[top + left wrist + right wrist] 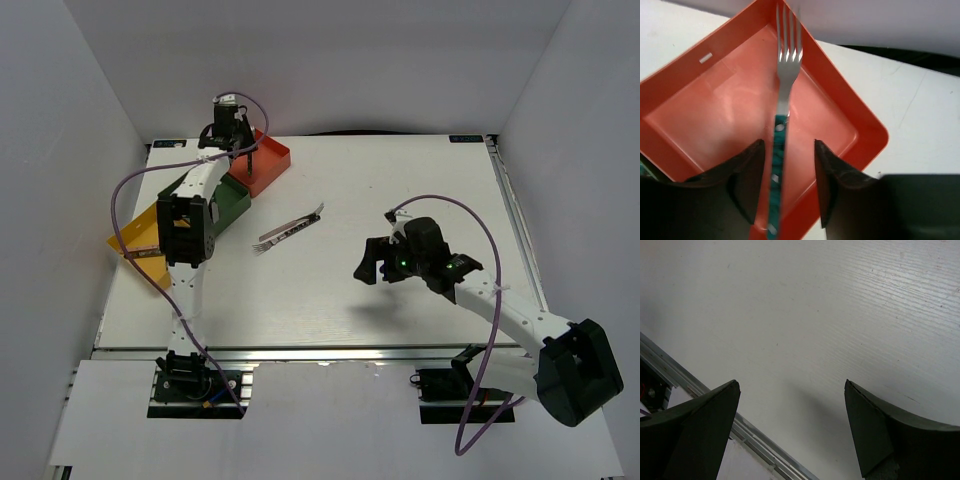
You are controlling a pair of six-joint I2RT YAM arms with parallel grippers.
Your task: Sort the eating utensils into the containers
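Steel teal-handled fork [788, 64] | left gripper [788, 146] part-open around it | right gripper [791, 385] wide-open, empty

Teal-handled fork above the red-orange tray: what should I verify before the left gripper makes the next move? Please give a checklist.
1. Teal-handled metal fork over the red-orange square tray: ok.
2. Tines inside the far rim: cannot tell.
3. Left gripper jaws wider than the handle, fork released: ok.
4. Right gripper open, empty: ok.
5. White table free of loose cutlery: not ok.
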